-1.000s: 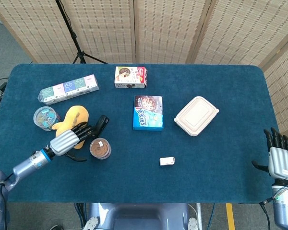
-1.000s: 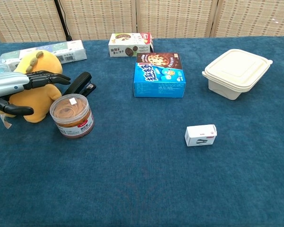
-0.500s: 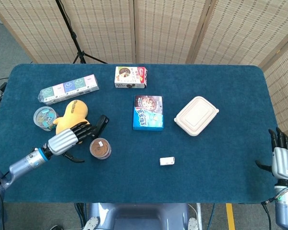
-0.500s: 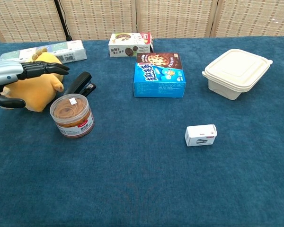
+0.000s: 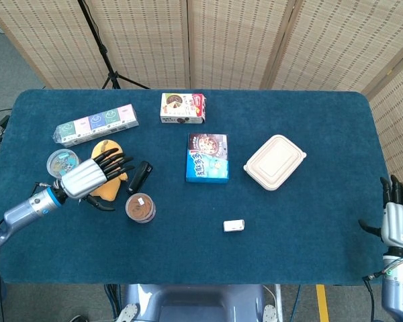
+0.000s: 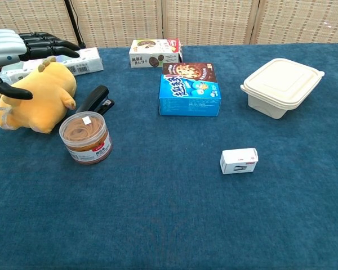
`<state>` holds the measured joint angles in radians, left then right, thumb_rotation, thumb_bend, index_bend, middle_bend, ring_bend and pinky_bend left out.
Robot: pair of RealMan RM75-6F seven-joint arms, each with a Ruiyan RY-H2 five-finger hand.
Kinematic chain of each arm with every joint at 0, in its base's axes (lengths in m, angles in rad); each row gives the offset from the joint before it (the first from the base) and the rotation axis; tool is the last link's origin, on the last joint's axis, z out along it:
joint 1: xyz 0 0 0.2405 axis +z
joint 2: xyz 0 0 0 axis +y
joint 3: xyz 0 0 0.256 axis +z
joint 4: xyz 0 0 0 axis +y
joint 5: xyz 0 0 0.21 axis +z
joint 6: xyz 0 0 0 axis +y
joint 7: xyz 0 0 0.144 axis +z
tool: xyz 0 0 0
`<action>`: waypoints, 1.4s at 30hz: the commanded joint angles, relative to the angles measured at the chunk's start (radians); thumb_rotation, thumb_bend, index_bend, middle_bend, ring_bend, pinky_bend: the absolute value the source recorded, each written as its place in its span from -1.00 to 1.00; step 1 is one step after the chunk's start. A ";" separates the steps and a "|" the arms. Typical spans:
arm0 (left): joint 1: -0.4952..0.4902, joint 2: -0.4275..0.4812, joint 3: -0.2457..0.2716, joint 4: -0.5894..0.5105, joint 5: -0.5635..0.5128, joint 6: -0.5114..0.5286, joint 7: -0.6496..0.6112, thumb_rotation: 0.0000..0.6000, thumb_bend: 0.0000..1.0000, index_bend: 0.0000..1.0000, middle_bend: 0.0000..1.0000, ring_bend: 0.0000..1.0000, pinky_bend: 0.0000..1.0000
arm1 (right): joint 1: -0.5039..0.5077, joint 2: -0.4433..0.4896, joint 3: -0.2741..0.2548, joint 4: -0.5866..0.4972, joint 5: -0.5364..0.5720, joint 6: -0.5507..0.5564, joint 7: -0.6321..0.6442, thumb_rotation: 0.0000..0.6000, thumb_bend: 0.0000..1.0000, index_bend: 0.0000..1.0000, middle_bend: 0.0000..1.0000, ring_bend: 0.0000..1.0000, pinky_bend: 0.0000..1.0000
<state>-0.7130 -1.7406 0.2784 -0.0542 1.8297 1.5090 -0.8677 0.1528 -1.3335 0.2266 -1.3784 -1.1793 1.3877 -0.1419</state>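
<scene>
- Left hand point(image 5: 87, 177) hovers above the yellow plush toy point(image 6: 38, 97), fingers point(image 6: 48, 45) spread, gripping nothing.
- Right hand point(image 5: 396, 221) sits at the table's right edge, fingers apart, empty.
- Blue cloth table point(image 5: 289, 201); woven screens point(image 5: 228, 40) behind.
- Black stapler point(image 6: 94, 100) and brown jar point(image 6: 85, 137) lie just beside the toy.

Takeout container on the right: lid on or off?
On. The cream takeout container has its lid seated flush all around the rim in the chest view; the head view shows the same closed top.
</scene>
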 commanded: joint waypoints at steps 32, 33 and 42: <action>-0.005 -0.093 0.038 -0.013 0.025 -0.236 -0.011 -1.00 -1.00 -1.00 -1.00 -1.00 -1.00 | 0.015 0.024 0.022 0.036 0.030 -0.027 0.011 1.00 -1.00 -1.00 -1.00 -1.00 -1.00; 0.000 -0.093 0.040 -0.013 0.027 -0.225 -0.015 -1.00 -1.00 -1.00 -1.00 -1.00 -1.00 | 0.015 0.024 0.021 0.036 0.029 -0.027 0.011 1.00 -1.00 -1.00 -1.00 -1.00 -1.00; 0.048 -0.089 0.069 -0.020 0.056 -0.111 -0.059 -1.00 -1.00 -1.00 -1.00 -1.00 -1.00 | 0.013 0.026 0.018 0.026 0.021 -0.020 0.011 1.00 -1.00 -1.00 -1.00 -1.00 -1.00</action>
<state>-0.6738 -1.8305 0.3437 -0.0724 1.8822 1.3858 -0.9158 0.1656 -1.3073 0.2445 -1.3524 -1.1580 1.3681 -0.1306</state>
